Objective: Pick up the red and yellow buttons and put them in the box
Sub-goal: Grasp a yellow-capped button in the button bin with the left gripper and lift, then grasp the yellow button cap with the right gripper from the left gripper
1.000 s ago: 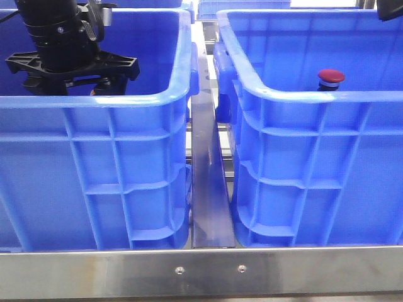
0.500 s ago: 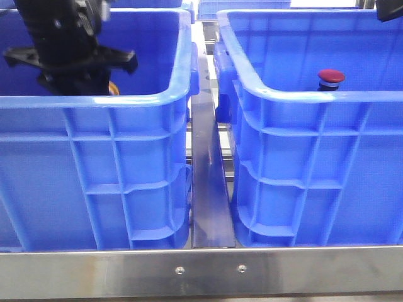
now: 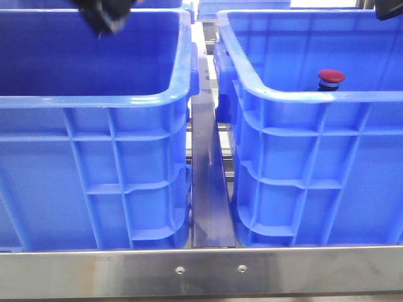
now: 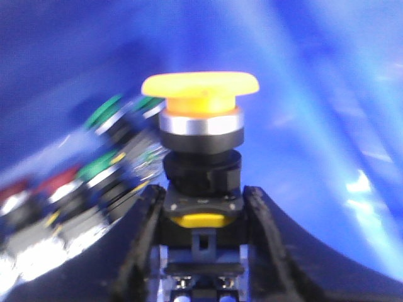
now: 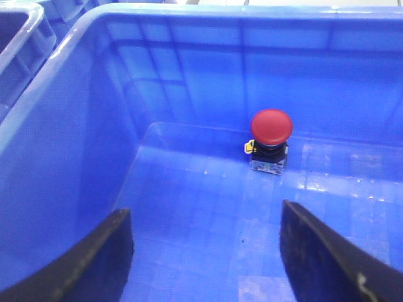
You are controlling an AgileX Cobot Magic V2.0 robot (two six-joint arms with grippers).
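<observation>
Two bright blue plastic crates stand side by side behind a metal rail, with a steel strip (image 3: pixel 211 189) running between them. The left crate (image 3: pixel 94 157) fills the nine o'clock half of the front view; only a dark, blurred piece of the left gripper (image 3: pixel 107 16) shows above it at eleven o'clock. In the left wrist view, the left gripper (image 4: pixel 200 207) is clamped on the dark base of the yellow button (image 4: pixel 200 94), which stands upright between the two black fingers (image 4: pixel 141 245), its flat yellow-orange cap above a silver collar. Behind it, blurred, lies a heap of other buttons (image 4: pixel 94 170) with green and red caps. The right crate (image 3: pixel 315 157) fills the three o'clock half; inside it the red button (image 3: pixel 331 78) stands upright on the floor near the far wall. The right gripper (image 5: pixel 204 251) hangs over this crate with its jaws spread wide, holding nothing, well short of the red button. No label, brand or writing can be read anywhere.
</observation>
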